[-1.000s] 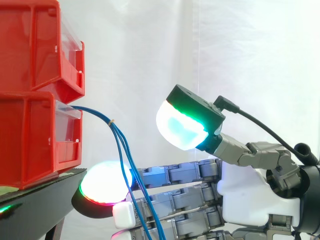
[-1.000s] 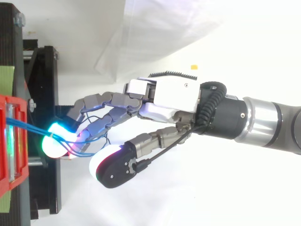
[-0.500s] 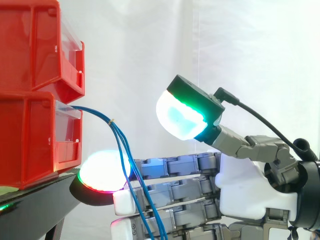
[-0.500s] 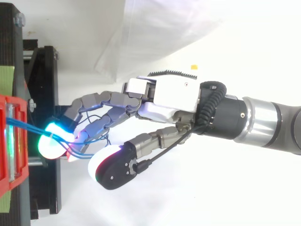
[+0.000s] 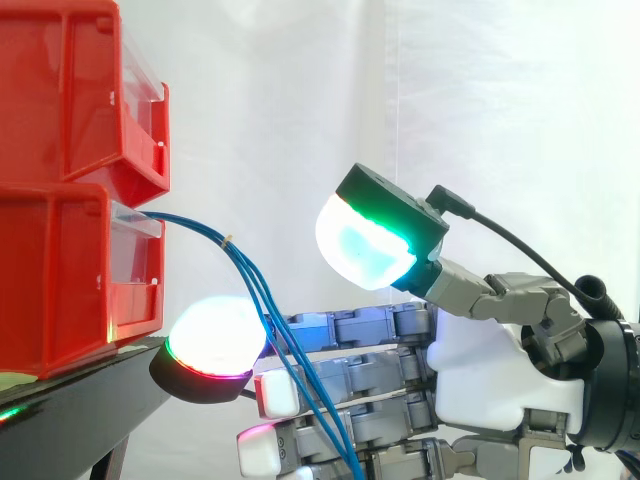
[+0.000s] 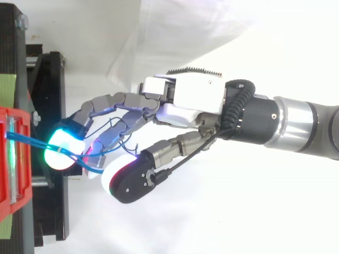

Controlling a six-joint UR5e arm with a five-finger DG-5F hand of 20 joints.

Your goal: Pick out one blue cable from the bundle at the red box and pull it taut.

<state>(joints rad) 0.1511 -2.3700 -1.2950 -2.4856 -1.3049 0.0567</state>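
1. Side view: the fingers (image 5: 350, 328) lay nearly straight and pointed left. The thumb was raised well apart above them, and nothing was pinched.
2. The blue cables (image 5: 224, 241) hung as a bundle across the front of those fingers, at the lower middle of the frame.
3. The bundle came out of the lower red bin (image 5: 60, 270) at the left edge, above the black stand (image 5: 80, 400).
4. The hand (image 5: 480, 385) filled the lower right, before the white curtain (image 5: 500, 120).

Red bins (image 5: 70, 180), black stand (image 5: 90, 400), blue cables (image 5: 248, 285), white curtain (image 5: 500, 120); grey-and-white robot hand (image 5: 480, 370), pads (image 5: 215, 335) glowing white with green and red rims.
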